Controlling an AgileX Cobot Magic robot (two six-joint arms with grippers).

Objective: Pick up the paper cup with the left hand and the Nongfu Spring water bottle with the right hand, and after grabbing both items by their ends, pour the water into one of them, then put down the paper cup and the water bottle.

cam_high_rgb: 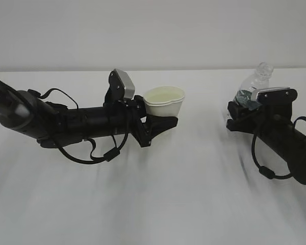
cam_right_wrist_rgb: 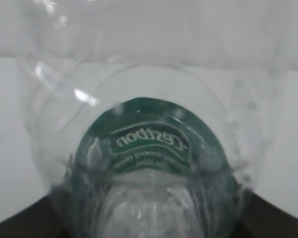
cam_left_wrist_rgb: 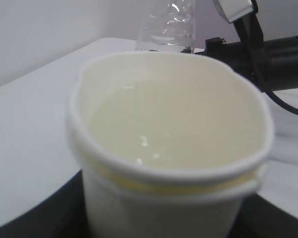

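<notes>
White tabletop [cam_high_rgb: 158, 204] runs back to a plain pale wall, and both arms lie low across it. Coming in from the left, the left hand [cam_high_rgb: 160, 120] is a long black tube with looped cables and a grey camera block; its fingers are clamped on the base of the paper cup [cam_high_rgb: 164, 102], holding it upright just above the surface. Over on the right, the right hand [cam_high_rgb: 245, 115] is a boxy black gripper with a silver-grey camera block, its fingers closed around the lower body of the C'estbon water bottle [cam_high_rgb: 255, 88]. The bottle is clear and ribbed, with a dark green label band in white print, no cap on its neck, and it leans slightly. It stands well apart from the cup. The cup is small, white and tapered; its rolled rim is squeezed out of round and a second rim line shows just beneath. Inside, against the cream lining, lies the water [cam_left_wrist_rgb: 164, 134], clear with small glints.
</notes>
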